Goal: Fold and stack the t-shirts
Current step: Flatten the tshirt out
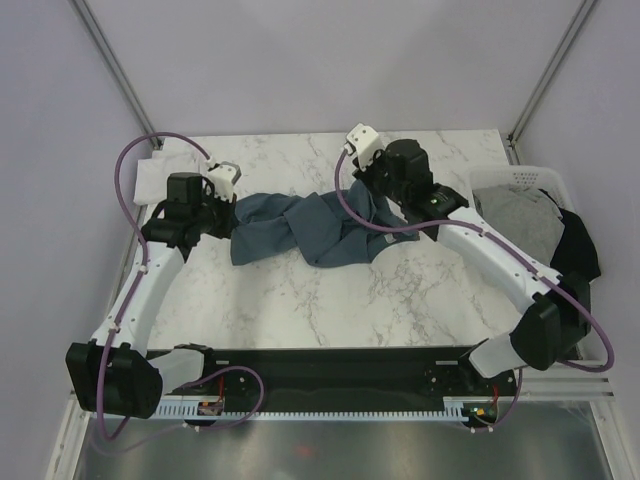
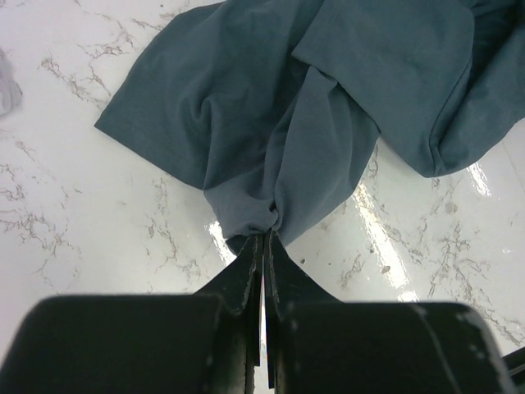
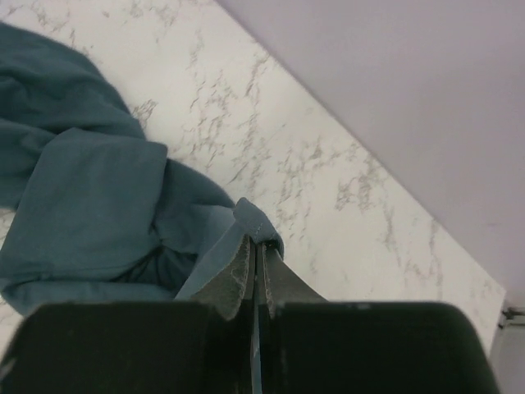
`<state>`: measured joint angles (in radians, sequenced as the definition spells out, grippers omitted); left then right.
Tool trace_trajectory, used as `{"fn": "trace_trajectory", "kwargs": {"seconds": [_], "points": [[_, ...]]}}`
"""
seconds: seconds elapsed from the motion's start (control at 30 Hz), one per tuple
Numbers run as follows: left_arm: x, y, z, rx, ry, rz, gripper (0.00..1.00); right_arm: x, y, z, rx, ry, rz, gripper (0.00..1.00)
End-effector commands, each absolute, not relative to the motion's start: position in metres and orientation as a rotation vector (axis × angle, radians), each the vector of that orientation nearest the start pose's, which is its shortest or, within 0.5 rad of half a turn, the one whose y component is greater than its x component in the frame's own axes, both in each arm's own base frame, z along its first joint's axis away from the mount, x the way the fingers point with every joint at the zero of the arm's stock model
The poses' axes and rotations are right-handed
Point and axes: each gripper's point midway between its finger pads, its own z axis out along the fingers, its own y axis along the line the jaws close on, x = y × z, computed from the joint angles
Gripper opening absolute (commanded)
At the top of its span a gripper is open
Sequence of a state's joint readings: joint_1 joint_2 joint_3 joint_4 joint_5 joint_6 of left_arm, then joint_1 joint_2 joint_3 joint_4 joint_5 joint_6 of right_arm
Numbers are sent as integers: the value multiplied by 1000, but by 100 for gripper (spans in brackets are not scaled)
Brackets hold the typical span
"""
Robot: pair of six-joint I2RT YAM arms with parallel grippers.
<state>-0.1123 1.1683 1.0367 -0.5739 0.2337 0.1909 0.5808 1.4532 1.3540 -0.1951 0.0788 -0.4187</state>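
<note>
A dark slate-blue t-shirt lies crumpled across the middle of the marble table. My left gripper is shut on a bunched fold at its left end. My right gripper is shut on a hemmed edge of the same shirt at its right end, near the table's back. A white t-shirt lies at the back left corner. A light grey t-shirt and a black t-shirt sit in the basket on the right.
The white slatted basket stands at the table's right edge, beside my right arm. Purple cables loop over both arms. Grey walls enclose the table behind and at the sides.
</note>
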Motion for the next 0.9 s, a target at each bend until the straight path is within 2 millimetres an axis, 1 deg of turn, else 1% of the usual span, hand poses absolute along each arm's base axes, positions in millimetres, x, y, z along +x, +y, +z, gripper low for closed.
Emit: {"fn": "trace_trajectory", "kwargs": {"seconds": [0.0,0.03,0.07,0.13,0.17,0.23,0.27,0.3,0.33,0.37,0.4,0.43,0.47,0.57,0.63,0.67,0.73,0.77,0.83,0.87], "points": [[335,-66,217,458,2139,-192,2,401,249,240,-855,1813,176,0],[335,-66,217,461,2142,-194,2,398,255,224,-869,1840,221,0],[335,-67,214,464,2149,-196,2,398,261,199,-885,1890,256,0],[335,-68,211,464,2160,-210,2,396,275,176,-870,1954,347,0],[335,-69,210,465,2163,-217,2,399,281,151,-875,2012,365,0],[334,-73,206,463,2172,-245,2,407,292,139,-838,2056,415,0],[334,-74,205,464,2175,-251,2,411,297,116,-831,2111,424,0],[333,-74,205,463,2179,-256,2,420,304,118,-806,2110,437,0],[333,-73,204,462,2181,-254,2,423,308,113,-755,2140,468,0],[332,-74,205,463,2181,-258,2,426,311,95,-745,2184,487,0],[332,-73,205,460,2183,-258,2,432,318,99,-716,2181,522,0],[331,-73,206,462,2179,-257,2,432,323,94,-688,2205,554,0],[329,-74,205,462,2181,-261,2,431,328,85,-695,2222,589,0],[327,-73,205,462,2178,-256,2,435,334,93,-684,2216,634,0],[326,-72,203,461,2184,-256,2,440,333,106,-678,2186,636,0],[326,-72,202,463,2185,-255,2,442,332,119,-671,2163,637,0],[326,-73,200,463,2190,-257,2,449,326,135,-638,2123,641,0],[326,-73,199,464,2191,-259,2,453,321,147,-615,2100,642,0],[327,-74,200,467,2190,-265,2,455,318,162,-596,2076,657,0],[327,-74,199,463,2195,-267,2,456,315,163,-592,2074,654,0]]}}
